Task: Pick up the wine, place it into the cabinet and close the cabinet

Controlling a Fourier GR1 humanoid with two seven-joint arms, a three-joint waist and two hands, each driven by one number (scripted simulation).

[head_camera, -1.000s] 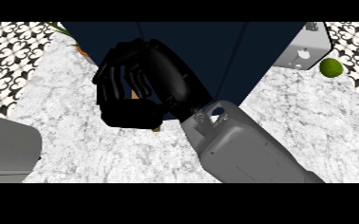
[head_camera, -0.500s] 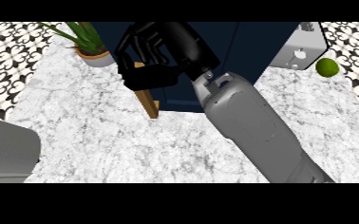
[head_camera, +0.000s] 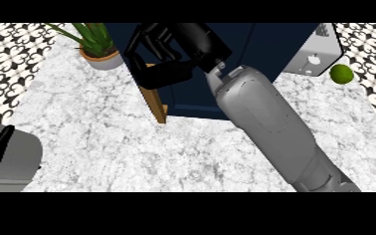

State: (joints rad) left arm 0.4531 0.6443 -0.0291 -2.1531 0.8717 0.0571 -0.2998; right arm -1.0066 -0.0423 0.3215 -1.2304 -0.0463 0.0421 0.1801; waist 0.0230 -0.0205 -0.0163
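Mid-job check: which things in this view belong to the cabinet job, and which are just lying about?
Job:
- cabinet
- its closed door
- right hand, at the door

Lying about:
- potted plant
- lime
- grey appliance

No wine visible.

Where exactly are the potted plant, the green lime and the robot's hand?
Potted plant [head_camera: 101, 58], head view, on its pot.
Lime [head_camera: 341, 73], head view, on its middle.
Right hand [head_camera: 176, 42], head view, on the back of the hand.
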